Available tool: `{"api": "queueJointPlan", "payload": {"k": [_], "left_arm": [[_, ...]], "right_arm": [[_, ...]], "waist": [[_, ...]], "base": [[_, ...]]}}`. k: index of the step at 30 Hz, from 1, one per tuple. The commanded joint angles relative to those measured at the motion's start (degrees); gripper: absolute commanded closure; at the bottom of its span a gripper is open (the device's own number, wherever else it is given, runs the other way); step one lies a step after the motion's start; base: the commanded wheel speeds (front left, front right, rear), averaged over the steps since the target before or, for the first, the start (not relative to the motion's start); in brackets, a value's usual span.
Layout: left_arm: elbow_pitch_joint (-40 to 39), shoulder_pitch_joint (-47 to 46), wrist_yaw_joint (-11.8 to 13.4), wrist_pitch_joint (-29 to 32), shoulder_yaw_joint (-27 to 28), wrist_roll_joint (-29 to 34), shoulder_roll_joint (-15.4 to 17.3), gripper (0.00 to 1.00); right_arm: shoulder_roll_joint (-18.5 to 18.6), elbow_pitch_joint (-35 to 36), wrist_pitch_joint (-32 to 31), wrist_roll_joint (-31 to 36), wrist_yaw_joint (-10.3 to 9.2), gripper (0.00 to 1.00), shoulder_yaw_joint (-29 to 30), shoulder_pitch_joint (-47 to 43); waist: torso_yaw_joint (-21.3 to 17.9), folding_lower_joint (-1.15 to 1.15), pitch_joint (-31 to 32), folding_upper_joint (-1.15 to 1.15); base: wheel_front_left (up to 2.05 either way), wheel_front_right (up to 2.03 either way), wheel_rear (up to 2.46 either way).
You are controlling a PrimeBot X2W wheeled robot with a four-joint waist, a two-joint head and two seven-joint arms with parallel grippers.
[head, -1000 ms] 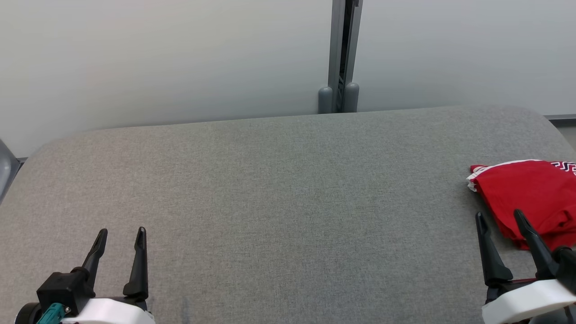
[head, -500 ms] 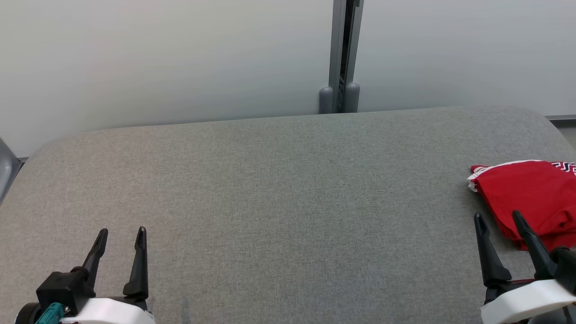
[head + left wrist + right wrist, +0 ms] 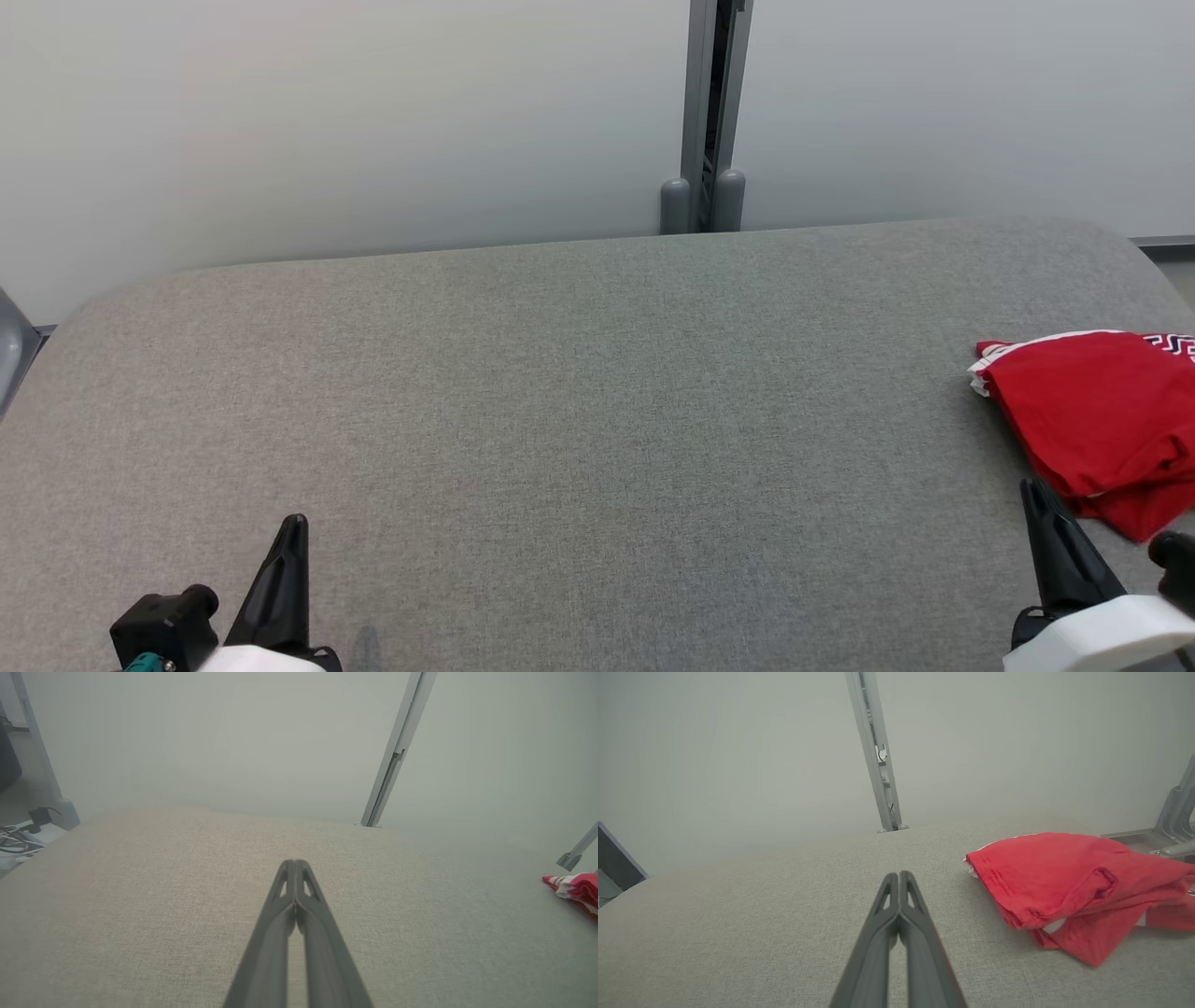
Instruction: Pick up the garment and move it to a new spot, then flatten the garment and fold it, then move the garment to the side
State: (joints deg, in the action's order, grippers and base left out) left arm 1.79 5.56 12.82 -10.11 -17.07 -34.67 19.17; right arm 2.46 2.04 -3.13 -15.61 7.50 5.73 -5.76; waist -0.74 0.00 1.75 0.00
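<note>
The garment (image 3: 1102,415) is a red cloth with white trim, lying folded and a little rumpled at the right edge of the grey table (image 3: 579,401). In the right wrist view the garment (image 3: 1069,877) lies just right of my right gripper (image 3: 900,873), which is shut with nothing in it. In the head view that right gripper (image 3: 1032,485) sits at the lower right, a short way below the cloth's near corner and not touching it. My left gripper (image 3: 295,521) is at the lower left, far from the cloth, shut and empty. The left wrist view shows the left gripper (image 3: 294,862) closed and a corner of the garment (image 3: 577,889) far right.
A pale wall with a grey vertical post (image 3: 707,112) stands behind the table's far edge. A grey bracket (image 3: 1176,812) sits beyond the garment at the right. Cables (image 3: 16,840) lie off the table's left side.
Both grippers have shut from open and drawn back toward the bottom of the head view. The garment has not moved.
</note>
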Motion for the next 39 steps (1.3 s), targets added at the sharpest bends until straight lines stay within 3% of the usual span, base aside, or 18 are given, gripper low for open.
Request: {"api": "queueJointPlan", "payload": {"k": [1,39], "left_arm": [[-0.7,-1.2,-0.6,-0.4,0.7,-1.7,0.3,1.00],[1.6,-3.0,-9.7,-2.5,1.9,-27.2,-7.1,1.00]], "right_arm": [[0.5,0.3,-0.7,-2.3,0.00,1.00,0.9,1.7],[1.0,-7.9,-12.8,-34.9,0.00,1.00,11.1,7.2]], "waist": [[0.0,0.00,0.0,0.00],[0.3,0.00,-0.7,0.00]], "base": [[0.00,0.00,0.00],[0.00,0.00,0.00]]}}
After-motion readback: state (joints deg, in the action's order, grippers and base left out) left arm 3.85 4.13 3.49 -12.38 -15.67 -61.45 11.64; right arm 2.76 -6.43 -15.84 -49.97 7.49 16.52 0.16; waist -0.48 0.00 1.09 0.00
